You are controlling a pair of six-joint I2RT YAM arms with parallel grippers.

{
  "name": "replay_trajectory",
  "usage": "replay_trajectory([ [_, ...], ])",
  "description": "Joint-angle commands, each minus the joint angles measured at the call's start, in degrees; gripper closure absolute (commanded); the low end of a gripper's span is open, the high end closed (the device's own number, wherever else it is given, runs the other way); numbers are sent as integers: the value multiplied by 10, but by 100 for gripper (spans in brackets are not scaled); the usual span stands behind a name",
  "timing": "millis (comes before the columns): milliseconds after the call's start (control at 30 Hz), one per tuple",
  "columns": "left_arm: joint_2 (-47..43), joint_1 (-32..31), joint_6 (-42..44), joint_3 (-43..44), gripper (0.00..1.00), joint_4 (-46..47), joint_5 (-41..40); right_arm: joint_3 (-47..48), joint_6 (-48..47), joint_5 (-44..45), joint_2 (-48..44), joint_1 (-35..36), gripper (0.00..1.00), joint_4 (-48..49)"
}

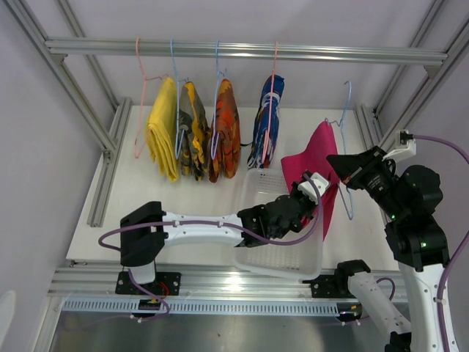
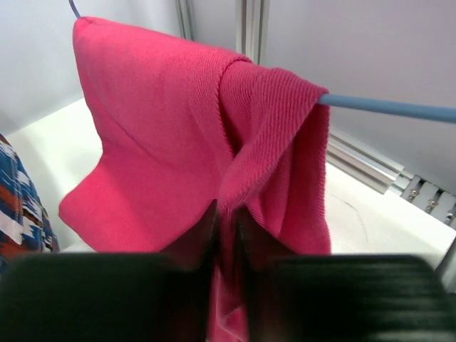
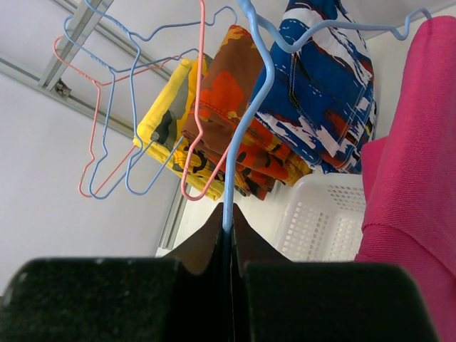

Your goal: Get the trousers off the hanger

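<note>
Magenta trousers point(image 2: 164, 142) on blue hanger point(image 2: 385, 107), pinched in left pincer point(image 2: 226, 217).

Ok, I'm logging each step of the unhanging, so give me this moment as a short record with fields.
left gripper: shut on pink trousers, pinching a fold
right gripper: shut on blue hanger
pink trousers: draped over blue hanger, hanger off the rail
hanging from rail: yellow trousers, olive camouflage trousers, orange camouflage trousers, blue patterned trousers
white basket: on table, under left arm
</note>
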Motion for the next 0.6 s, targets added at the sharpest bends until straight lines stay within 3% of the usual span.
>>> replay_trajectory([
  [0,8,2,-1,33,71,18,-17,6,14,-31,-18,4,100,74],
  [33,10,2,-4,35,63,17,-15,2,15,-32,-18,4,100,75],
  [133,9,2,-11,35,55,17,-5,-3,15,-33,-19,4,100,77],
  [567,11,-3,-14,57,52,29,14,-21,24,-37,-23,4,100,85],
])
